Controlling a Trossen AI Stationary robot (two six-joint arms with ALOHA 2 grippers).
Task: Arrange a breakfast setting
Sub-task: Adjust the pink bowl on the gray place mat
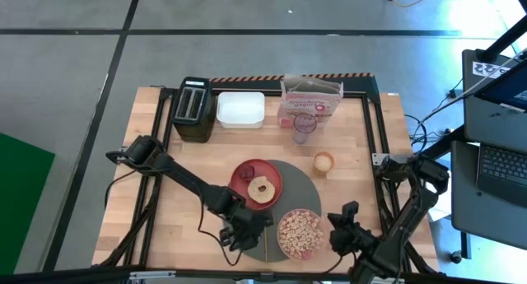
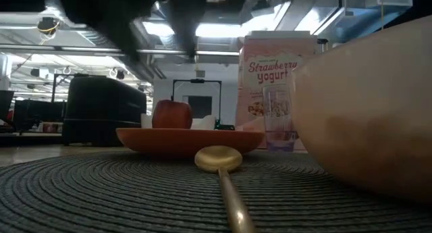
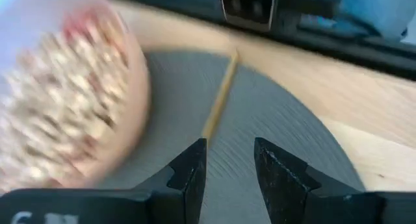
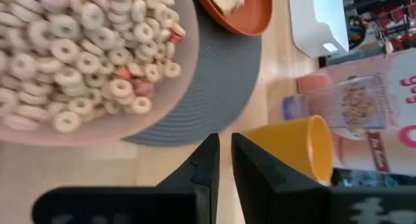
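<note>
A round dark-grey mat (image 1: 306,193) lies at the table's near middle. On it stand a red plate (image 1: 247,185) with round toast (image 1: 262,188) and a dark-red fruit piece (image 1: 246,172), and a pink bowl (image 1: 300,233) full of cereal rings. A thin gold spoon (image 3: 221,97) lies on the mat left of the bowl, and it also shows in the low view (image 2: 219,159). My left gripper (image 3: 227,162) is open well above the mat by the spoon's far end. My right gripper (image 4: 225,159) is shut and empty, right of the bowl. The pink cereal box (image 1: 310,103) stands at the far edge.
A black toaster (image 1: 193,109) and a white tub (image 1: 240,109) stand at the far left. A clear glass (image 1: 302,128) stands in front of the box. A yellow cup (image 1: 324,162) stands by the mat's far right rim. Bare wood shows at the near left.
</note>
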